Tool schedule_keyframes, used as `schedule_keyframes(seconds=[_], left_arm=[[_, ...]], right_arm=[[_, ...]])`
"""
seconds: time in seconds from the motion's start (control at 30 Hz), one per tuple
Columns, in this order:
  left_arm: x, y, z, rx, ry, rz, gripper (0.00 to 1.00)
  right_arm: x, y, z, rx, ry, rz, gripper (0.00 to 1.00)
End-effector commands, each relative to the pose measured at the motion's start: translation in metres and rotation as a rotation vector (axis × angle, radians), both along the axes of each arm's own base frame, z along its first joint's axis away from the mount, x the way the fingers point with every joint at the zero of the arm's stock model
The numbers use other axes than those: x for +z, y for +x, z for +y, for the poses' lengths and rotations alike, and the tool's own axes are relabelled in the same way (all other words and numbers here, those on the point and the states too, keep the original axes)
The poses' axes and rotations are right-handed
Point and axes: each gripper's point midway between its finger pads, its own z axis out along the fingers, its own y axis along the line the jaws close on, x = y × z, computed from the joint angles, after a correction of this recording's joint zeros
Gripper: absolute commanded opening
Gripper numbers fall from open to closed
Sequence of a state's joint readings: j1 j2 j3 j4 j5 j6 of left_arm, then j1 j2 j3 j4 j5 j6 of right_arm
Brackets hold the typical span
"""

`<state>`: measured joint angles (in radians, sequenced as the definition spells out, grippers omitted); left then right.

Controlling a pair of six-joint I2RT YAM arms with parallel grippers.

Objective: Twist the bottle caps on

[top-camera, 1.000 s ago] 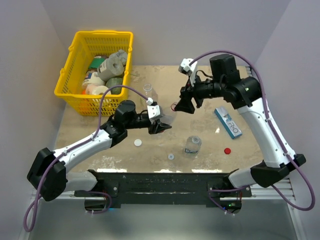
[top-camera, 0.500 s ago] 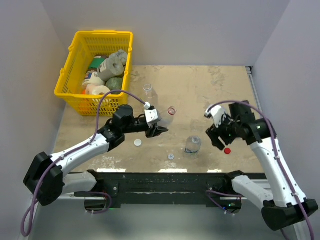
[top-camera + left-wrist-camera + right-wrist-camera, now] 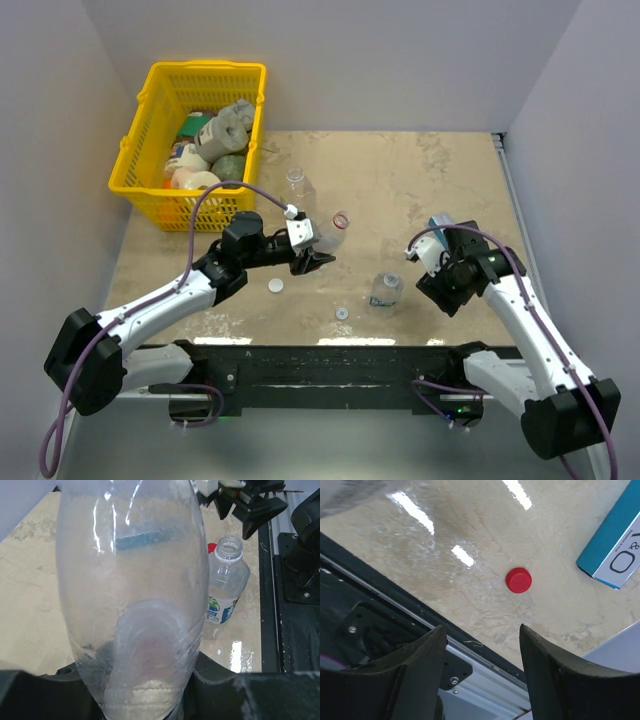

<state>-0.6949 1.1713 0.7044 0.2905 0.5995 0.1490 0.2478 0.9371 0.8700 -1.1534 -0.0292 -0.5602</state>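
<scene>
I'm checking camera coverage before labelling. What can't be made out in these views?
- Red cap: top view, hidden under the right gripper.
- Box: right wrist view, cut off by the right edge; top view, mostly under the right arm.
- Left gripper: left wrist view, its tips hidden behind the held bottle.

Yellow basket (image 3: 160, 206) of jumbled items (image 3: 218, 132) sits back-left — blue-and-white box (image 3: 612, 550) lies right.

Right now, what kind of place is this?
Most likely a robot lab test cell, not a home: left arm and right arm bolted to a rail, plain walls boxing in the table, and a yellow basket of assorted props.
</scene>
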Motion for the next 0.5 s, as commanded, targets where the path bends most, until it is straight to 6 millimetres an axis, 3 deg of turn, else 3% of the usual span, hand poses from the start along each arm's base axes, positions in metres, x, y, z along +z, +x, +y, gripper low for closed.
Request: schedule_keyframes(seconds=[0.0, 0.3, 0.47], left_arm=[[0.016, 0.002, -0.001, 0.008, -0.043, -0.043, 0.36], [0.015, 0.003, -0.003, 0.007, -0.04, -0.025, 0.36], [0.012, 0.002, -0.003, 0.003, -0.036, -0.013, 0.36]], right_arm=[[-0.02, 0.016, -0.024, 0.055, -0.154, -0.015, 0.63], [-0.053, 0.019, -0.036, 0.079, -0.19, 0.104, 0.64], [-0.06, 0.027, -0.036, 0.175, -0.18, 0.09, 0.64]])
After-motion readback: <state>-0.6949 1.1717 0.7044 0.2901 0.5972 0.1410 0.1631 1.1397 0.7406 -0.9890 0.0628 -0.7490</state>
